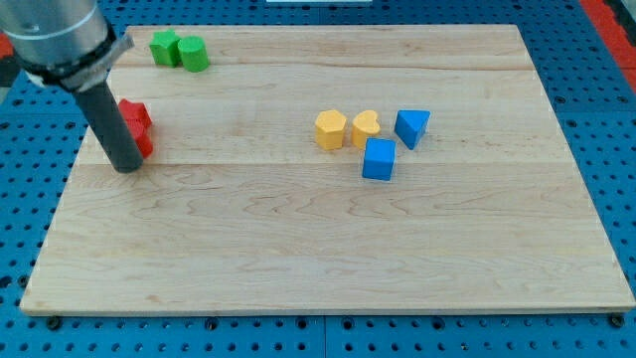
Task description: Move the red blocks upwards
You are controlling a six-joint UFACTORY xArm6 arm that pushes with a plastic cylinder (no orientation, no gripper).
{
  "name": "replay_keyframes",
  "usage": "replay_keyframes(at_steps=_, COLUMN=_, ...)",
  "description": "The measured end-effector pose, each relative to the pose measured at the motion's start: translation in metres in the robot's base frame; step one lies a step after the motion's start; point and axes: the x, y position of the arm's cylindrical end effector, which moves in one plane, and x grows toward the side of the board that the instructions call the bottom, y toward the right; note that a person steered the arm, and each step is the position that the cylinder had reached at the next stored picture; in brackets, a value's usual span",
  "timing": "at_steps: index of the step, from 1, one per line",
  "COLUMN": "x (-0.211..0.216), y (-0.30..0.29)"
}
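Note:
Two red blocks sit together at the board's left, one (135,114) above the other (142,143); their shapes are partly hidden by my rod. My tip (126,167) rests on the board just below and left of the lower red block, touching or nearly touching it.
Two green blocks, a star (165,47) and a rounder one (194,54), lie near the top left. A yellow hexagon (330,129), a yellow heart (366,127), a blue triangle (411,126) and a blue cube (379,159) cluster right of centre on the wooden board (318,249).

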Motion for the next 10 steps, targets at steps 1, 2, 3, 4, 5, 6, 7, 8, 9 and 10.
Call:
replay_keyframes(at_steps=1, x=-0.035, y=-0.029)
replay_keyframes(at_steps=2, x=-0.063, y=-0.038)
replay_keyframes(at_steps=3, x=-0.078, y=-0.038)
replay_keyframes(at_steps=4, x=-0.106, y=-0.038)
replay_keyframes(at_steps=5, x=-0.121, y=-0.043)
replay_keyframes(at_steps=6, x=-0.095, y=-0.072)
replay_keyframes(at_steps=7, x=-0.022, y=-0.022)
replay_keyframes(at_steps=8, x=-0.019, y=-0.001)
replay_keyframes(at_steps=9, x=-0.069, y=-0.016)
replay_keyframes(at_steps=10, x=-0.089, y=0.001)
